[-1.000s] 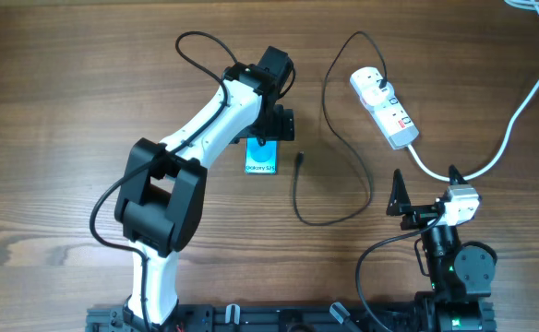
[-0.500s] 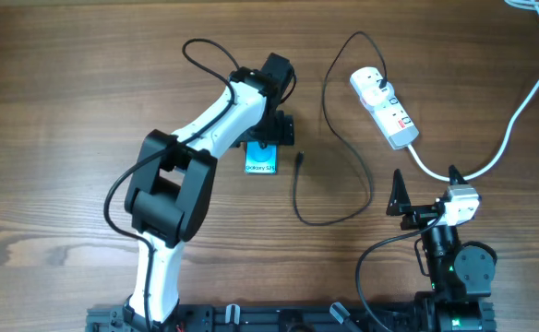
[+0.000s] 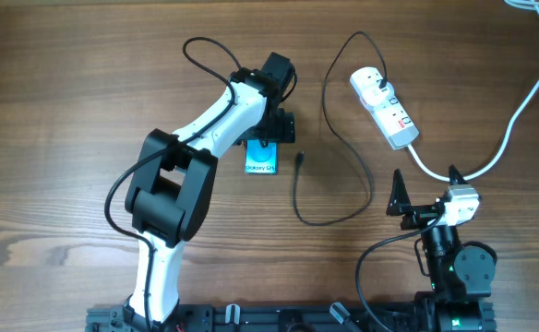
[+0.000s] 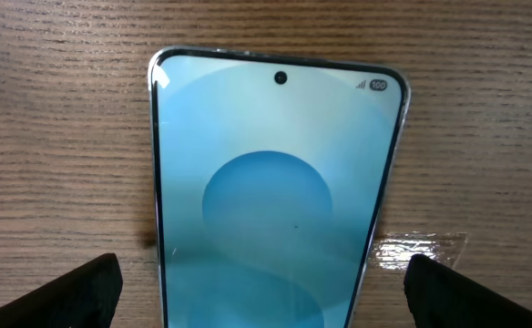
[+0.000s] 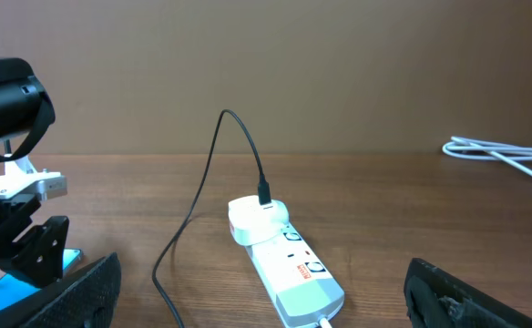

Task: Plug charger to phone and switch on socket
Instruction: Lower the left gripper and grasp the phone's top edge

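The phone (image 3: 262, 162) lies flat on the table, screen up and bright cyan; it fills the left wrist view (image 4: 275, 182). My left gripper (image 3: 268, 140) hangs right above its far half, open, with one finger (image 4: 84, 292) on each side of the phone and not touching it (image 4: 261, 293). The charger's thin black cable (image 3: 370, 189) loops across the table. Its connector tip (image 3: 301, 160) lies loose just right of the phone. Its other end sits in the socket (image 3: 385, 106), the white strip (image 5: 289, 264). My right gripper (image 3: 426, 184) is open and empty, near the socket (image 5: 266, 301).
The socket's thick white cord (image 3: 519, 111) curves off to the far right edge and shows in the right wrist view (image 5: 503, 150). A white plug (image 5: 259, 219) sits in the strip's far end. The left arm's own black cable (image 3: 200, 51) arcs above it.
The left arm's elbow has shifted a little to the right and further in. Its gripper has stayed over the phone. The right arm, cable and socket have not moved.
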`<action>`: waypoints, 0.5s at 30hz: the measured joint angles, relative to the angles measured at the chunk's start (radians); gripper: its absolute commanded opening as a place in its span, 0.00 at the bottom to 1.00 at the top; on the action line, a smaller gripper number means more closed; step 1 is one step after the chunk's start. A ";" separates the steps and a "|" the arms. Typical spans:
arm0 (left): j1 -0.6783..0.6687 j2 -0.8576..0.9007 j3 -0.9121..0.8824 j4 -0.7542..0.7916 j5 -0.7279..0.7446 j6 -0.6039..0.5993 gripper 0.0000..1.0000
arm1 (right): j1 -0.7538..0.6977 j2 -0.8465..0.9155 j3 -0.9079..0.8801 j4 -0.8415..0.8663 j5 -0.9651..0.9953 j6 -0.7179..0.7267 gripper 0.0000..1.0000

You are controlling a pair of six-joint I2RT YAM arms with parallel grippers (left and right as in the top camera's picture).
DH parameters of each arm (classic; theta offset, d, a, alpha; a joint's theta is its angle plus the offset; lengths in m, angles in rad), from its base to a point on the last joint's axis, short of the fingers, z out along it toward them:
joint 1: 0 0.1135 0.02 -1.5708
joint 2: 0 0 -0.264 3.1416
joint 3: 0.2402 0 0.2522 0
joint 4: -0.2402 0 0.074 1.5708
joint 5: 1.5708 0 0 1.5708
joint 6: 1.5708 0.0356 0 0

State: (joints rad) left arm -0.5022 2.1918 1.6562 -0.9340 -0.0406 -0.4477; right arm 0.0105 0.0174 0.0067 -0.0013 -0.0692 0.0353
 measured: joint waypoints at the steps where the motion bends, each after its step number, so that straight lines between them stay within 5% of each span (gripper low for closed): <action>1: 0.000 0.000 -0.002 0.000 0.000 0.000 1.00 | 0.000 0.000 0.000 0.000 0.000 0.000 1.00; 15: 0.000 0.029 -0.002 -0.006 0.002 -0.003 1.00 | 0.000 0.000 0.000 0.000 0.000 0.000 0.99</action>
State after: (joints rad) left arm -0.5022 2.2208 1.6543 -0.9398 -0.0387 -0.4507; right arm 0.0101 0.0174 0.0067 -0.0010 -0.0692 0.0353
